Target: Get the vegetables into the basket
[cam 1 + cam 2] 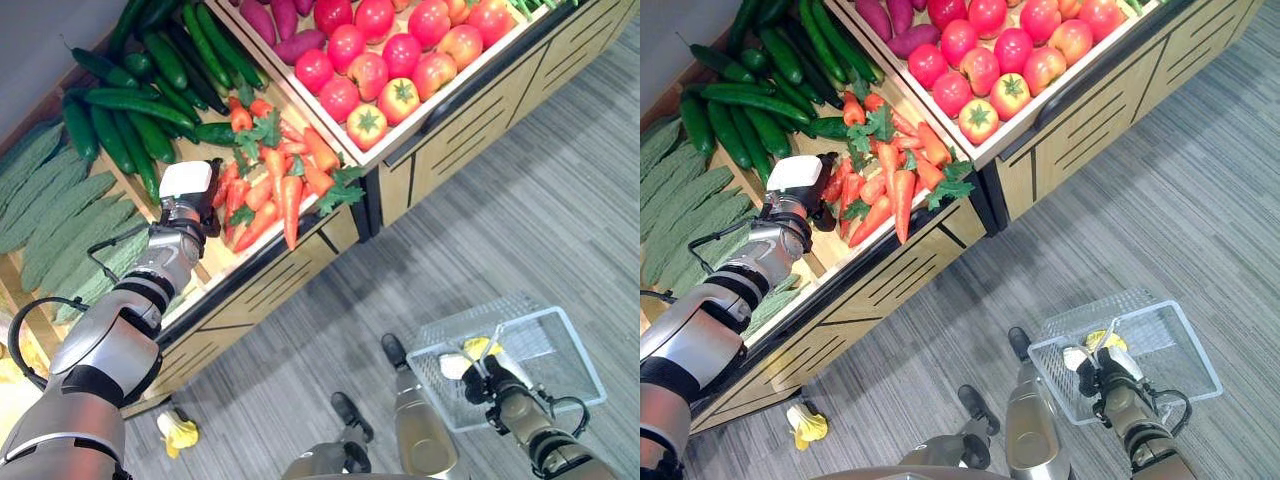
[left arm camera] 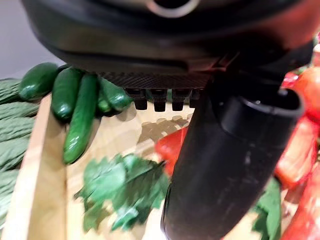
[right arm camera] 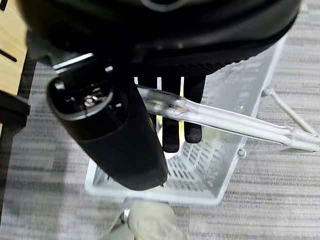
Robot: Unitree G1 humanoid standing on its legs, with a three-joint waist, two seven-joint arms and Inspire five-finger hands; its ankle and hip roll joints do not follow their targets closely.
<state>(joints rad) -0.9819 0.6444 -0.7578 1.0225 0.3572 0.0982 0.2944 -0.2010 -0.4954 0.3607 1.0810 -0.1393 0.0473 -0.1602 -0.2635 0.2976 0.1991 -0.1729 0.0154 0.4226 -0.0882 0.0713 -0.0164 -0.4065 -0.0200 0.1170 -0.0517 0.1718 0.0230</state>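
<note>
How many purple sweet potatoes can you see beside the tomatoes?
3: one sweet potato and a second side by side at the top, a third crosswise, touching the tomatoes; more may be cut off.

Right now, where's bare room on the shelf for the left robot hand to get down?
Bare wood shows between the cucumbers and the carrots, beside the left robot hand. The carrots themselves are piled tight, and the tomatoes are packed.

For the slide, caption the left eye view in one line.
Left hand reaches over the carrots on the produce stand while the right hand grips the handle of the clear basket above the floor.
</note>
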